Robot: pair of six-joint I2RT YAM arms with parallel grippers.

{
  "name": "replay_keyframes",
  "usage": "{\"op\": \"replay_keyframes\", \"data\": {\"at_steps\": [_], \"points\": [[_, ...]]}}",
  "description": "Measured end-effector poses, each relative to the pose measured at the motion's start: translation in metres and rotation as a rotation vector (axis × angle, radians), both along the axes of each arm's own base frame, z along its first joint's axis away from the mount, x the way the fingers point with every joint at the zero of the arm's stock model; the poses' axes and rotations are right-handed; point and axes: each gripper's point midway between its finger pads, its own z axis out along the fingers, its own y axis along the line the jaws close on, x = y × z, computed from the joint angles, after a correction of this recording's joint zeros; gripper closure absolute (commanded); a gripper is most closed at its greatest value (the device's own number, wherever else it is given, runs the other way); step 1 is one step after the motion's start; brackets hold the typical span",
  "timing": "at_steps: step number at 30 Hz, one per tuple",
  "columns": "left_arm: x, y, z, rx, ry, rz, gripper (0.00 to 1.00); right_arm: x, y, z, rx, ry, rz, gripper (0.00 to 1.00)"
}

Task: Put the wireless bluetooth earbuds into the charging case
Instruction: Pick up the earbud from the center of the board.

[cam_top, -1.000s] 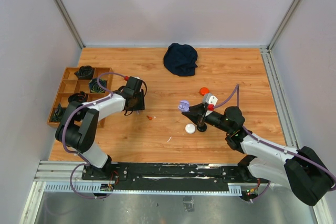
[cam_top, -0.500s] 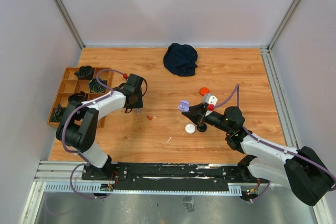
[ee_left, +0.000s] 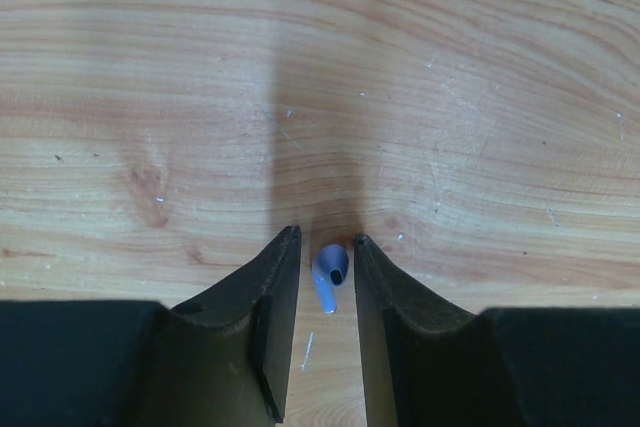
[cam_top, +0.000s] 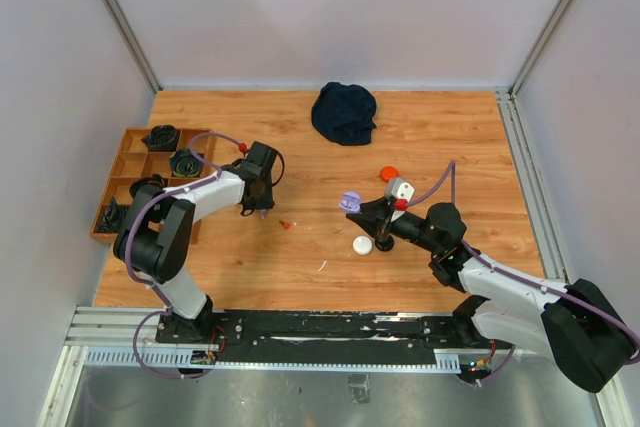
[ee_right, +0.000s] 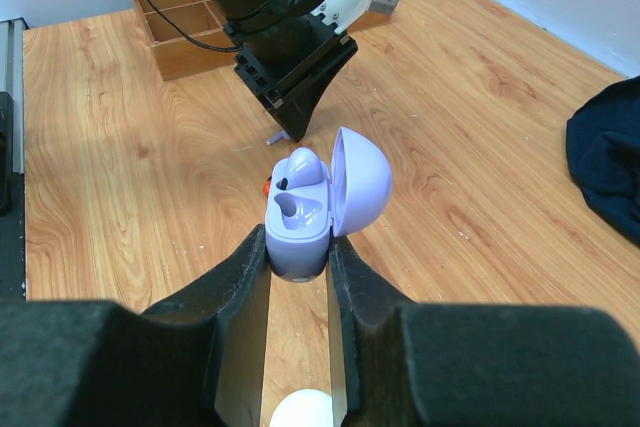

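Left gripper [ee_left: 326,238]: tips at the desk [ee_left: 450,97], jaws narrowly parted either side of a pale purple earbud [ee_left: 330,272], apparently not yet pinching it.

Right gripper [ee_right: 298,240]: clenched on the purple charging case [ee_right: 300,222], lid open, held clear of the desk.

Progress, as judged: one seated bud [ee_right: 303,165] in the case, near socket seemingly vacant. Pick-up and insertion of the second are outstanding.

Also present: red-orange earbud [cam_top: 286,223] and white round case [cam_top: 362,244], loose on the desk.

Markings: none legible.

Earbud [ee_left: 329,275] left of case [cam_top: 350,200]
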Motion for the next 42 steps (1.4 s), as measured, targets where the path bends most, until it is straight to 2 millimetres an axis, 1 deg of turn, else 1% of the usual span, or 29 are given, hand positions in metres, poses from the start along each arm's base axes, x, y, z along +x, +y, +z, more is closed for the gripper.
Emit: {"op": "replay_keyframes", "data": {"at_steps": [16, 21, 28, 35, 38, 40, 42], "points": [[-0.005, -0.003, 0.0, 0.007, 0.025, -0.013, 0.65, 0.0, 0.0, 0.0, 0.0, 0.0, 0.0, 0.94], [-0.006, -0.003, -0.001, 0.009, 0.032, -0.014, 0.68, 0.0, 0.0, 0.0, 0.0, -0.001, 0.0, 0.94], [-0.005, -0.006, -0.001, 0.001, 0.036, -0.02, 0.8, 0.0, 0.0, 0.0, 0.0, 0.0, 0.0, 0.94], [-0.007, -0.008, 0.0, -0.002, 0.035, -0.03, 0.83, -0.001, -0.001, 0.003, 0.004, -0.006, 0.0, 0.94], [-0.011, -0.011, 0.001, -0.002, 0.037, -0.041, 0.87, -0.001, -0.001, 0.003, 0.003, -0.005, 0.0, 0.94], [-0.016, -0.013, 0.005, -0.005, 0.032, -0.052, 0.89, -0.002, -0.001, 0.002, 0.001, -0.002, 0.0, 0.94], [-0.018, -0.017, 0.014, -0.017, 0.009, -0.062, 0.89, -0.002, -0.001, 0.002, 0.001, -0.001, 0.0, 0.94]]}}
